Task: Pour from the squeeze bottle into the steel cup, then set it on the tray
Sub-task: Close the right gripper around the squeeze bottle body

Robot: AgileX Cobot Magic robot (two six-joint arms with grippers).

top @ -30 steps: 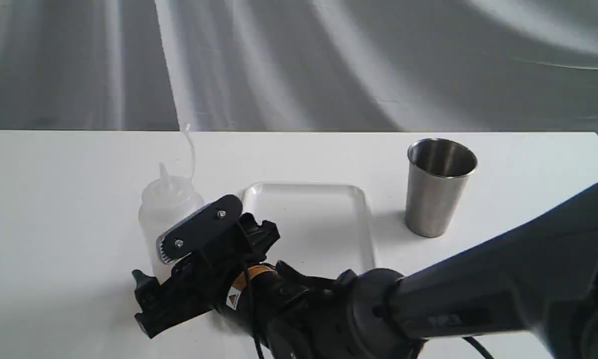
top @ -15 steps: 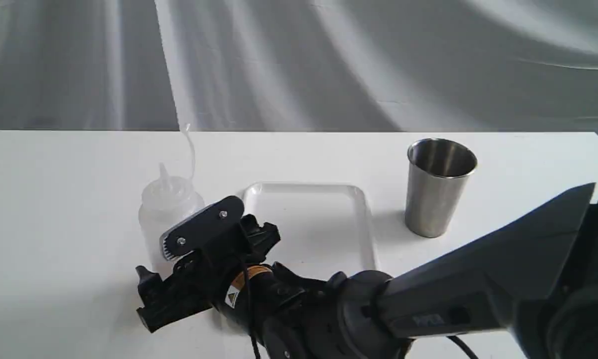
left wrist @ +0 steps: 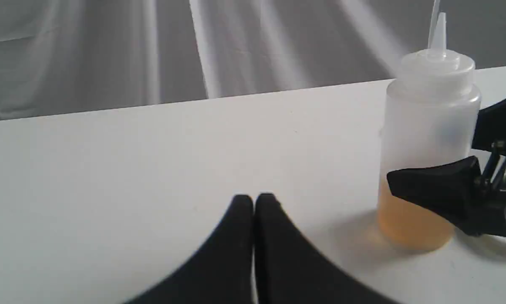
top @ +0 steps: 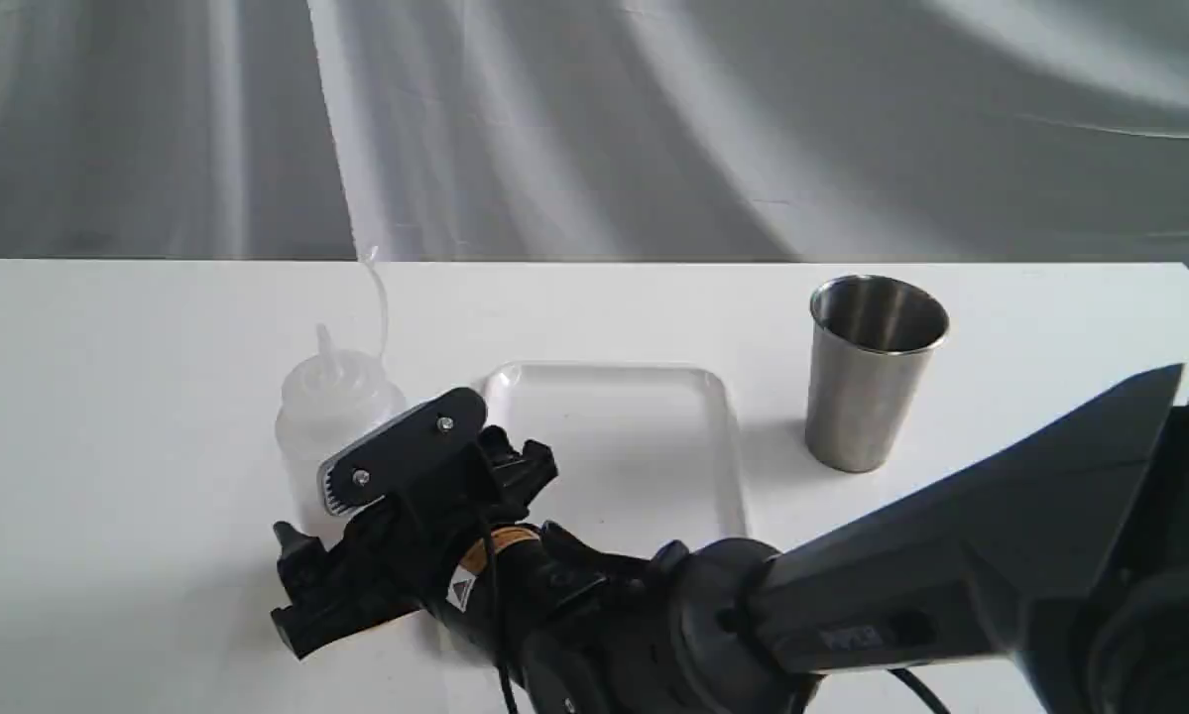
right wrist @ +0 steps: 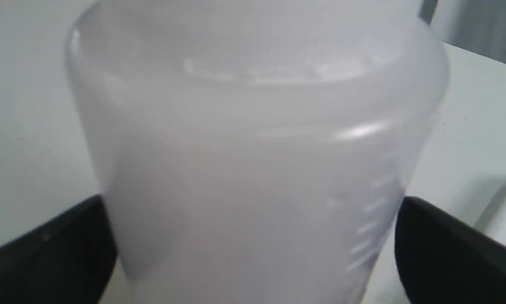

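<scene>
The squeeze bottle (top: pixel 331 397) stands upright on the table just left of the tray (top: pixel 725 436). Amber liquid fills the squeeze bottle's (left wrist: pixel 426 126) lowest part, and its nozzle is uncapped with the strap curling up. My right gripper (top: pixel 306 521) reaches across from the right and is closing around the bottle's lower body. In the right wrist view the bottle (right wrist: pixel 253 169) fills the frame with a black finger (right wrist: pixel 46 249) at each side. The steel cup (top: pixel 872 377) stands right of the tray. My left gripper (left wrist: pixel 253 202) is shut, empty, and left of the bottle.
The white table's back edge (top: pixel 594 262) runs in front of a grey draped cloth (top: pixel 653 119). My right arm's dark body (top: pixel 951 585) covers the front right of the table and the tray's near edge.
The right gripper's fingers have drawn in slightly on the bottle, and the arm has shifted a little. Bottle, cup and tray have not moved.
</scene>
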